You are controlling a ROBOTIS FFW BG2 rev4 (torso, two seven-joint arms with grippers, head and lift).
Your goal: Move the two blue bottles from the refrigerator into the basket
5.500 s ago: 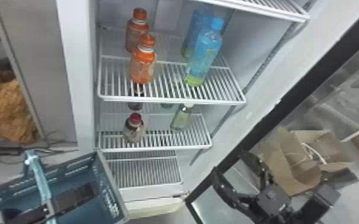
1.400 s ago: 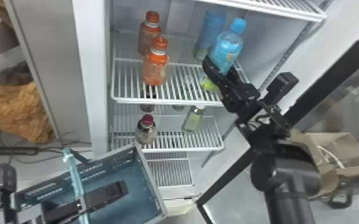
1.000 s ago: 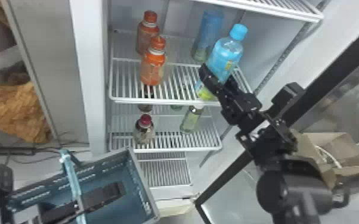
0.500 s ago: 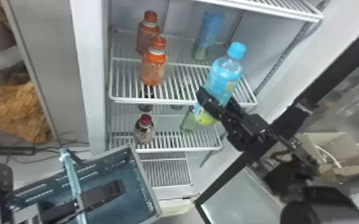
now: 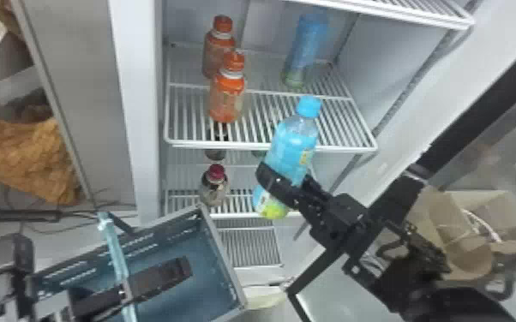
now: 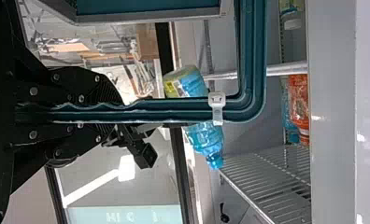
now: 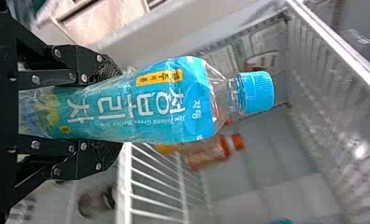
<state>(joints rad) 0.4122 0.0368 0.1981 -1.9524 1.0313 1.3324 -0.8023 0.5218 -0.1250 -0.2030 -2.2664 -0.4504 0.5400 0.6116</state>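
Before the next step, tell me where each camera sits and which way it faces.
Head view: on the head, looking forward and down into the refrigerator and basket; both black arms show.
Left wrist view: on the left wrist, looking along the basket handle towards the refrigerator; the left gripper shows.
Right wrist view: on the right wrist, looking along the blue bottle into the refrigerator; the right gripper shows.
Head and right wrist views share the gripped blue bottle.

On one white wire shelf (image 5: 270, 147) we see two orange bottles (image 5: 227, 97) and one blue bottle (image 5: 307, 47) standing; the lower wire shelf (image 5: 239, 198) carries one red-capped bottle (image 5: 214, 188).
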